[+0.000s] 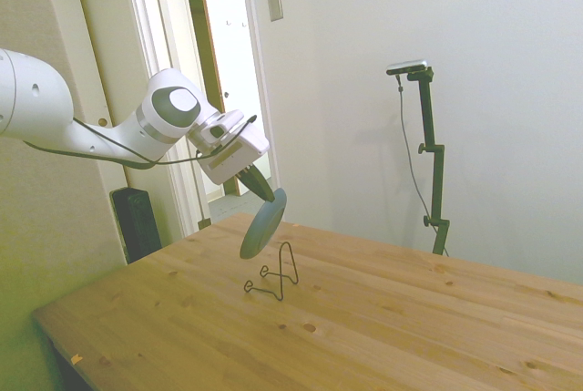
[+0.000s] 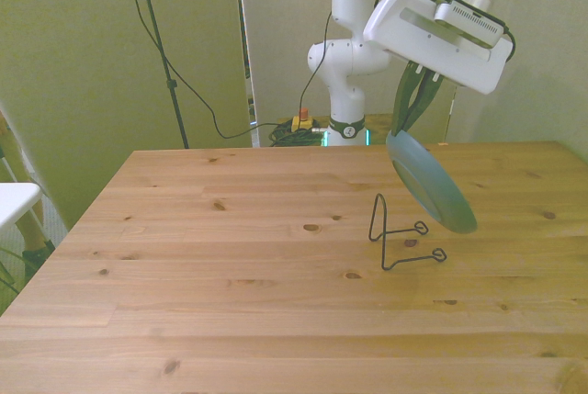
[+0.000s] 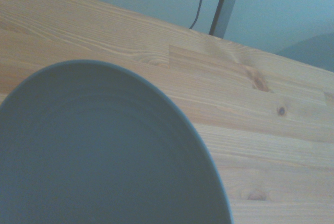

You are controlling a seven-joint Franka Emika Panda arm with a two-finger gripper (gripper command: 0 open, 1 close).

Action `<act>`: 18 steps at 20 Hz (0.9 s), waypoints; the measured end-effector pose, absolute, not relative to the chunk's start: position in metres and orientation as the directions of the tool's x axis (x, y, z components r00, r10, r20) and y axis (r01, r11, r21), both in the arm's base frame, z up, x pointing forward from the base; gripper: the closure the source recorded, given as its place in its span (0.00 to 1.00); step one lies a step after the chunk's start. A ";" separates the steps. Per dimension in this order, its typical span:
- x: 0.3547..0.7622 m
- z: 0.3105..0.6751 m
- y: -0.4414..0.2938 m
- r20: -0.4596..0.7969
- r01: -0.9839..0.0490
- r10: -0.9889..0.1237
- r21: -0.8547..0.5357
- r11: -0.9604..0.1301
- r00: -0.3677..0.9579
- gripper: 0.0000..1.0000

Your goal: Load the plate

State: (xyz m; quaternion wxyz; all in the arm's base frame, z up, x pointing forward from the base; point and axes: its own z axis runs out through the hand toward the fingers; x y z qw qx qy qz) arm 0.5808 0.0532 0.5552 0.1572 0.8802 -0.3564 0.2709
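Observation:
The grey-green plate hangs tilted in the air, held by its upper rim. My gripper is shut on that rim, with dark fingers on either side of it. The plate's lower edge hovers just above a thin dark wire stand that sits on the wooden table. In the front view the plate is above and slightly to the right of the stand. The wrist view is filled mostly by the plate's face with table planks beyond.
A black speaker-like box stands beyond the table's far corner by a doorway. Cables and a tripod pole hang at the front view's left behind the table. A white object pokes in at the left edge.

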 end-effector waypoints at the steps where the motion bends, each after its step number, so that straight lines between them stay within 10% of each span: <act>1: 0.580 0.552 0.056 0.603 -0.714 -0.530 0.095 -0.694 0.596 1.00; 18: 0.564 0.499 0.103 0.751 -0.719 -0.380 0.176 -0.673 0.540 1.00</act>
